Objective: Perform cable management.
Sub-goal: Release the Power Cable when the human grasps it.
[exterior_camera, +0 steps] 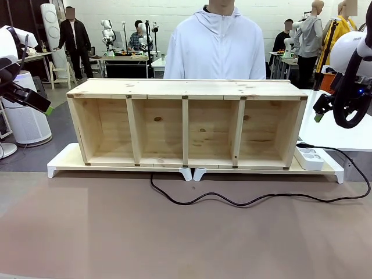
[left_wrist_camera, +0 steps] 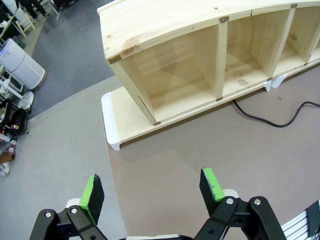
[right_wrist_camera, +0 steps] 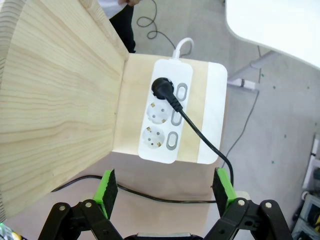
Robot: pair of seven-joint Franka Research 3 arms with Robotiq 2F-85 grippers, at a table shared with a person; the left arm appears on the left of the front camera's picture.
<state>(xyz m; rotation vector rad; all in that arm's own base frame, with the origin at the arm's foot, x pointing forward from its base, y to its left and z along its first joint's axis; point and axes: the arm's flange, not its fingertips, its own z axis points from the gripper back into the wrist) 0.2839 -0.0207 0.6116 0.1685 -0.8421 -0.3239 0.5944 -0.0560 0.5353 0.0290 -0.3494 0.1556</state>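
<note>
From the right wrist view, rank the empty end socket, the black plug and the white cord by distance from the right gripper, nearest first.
1. Empty end socket, just beyond the right gripper.
2. Black plug, at the strip's far socket.
3. White cord, leaving the strip's far end.

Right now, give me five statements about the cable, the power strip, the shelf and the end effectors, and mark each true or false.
1. The cable lies loose on the table in front of the wooden shelf. True.
2. The power strip has three plugs in it. False: one black plug, two sockets free.
3. The right end effector is open, above the strip. True.
4. The left end effector grips the cable. False: open, holding nothing.
5. The shelf compartments hold boxes. False: they are empty.
</note>
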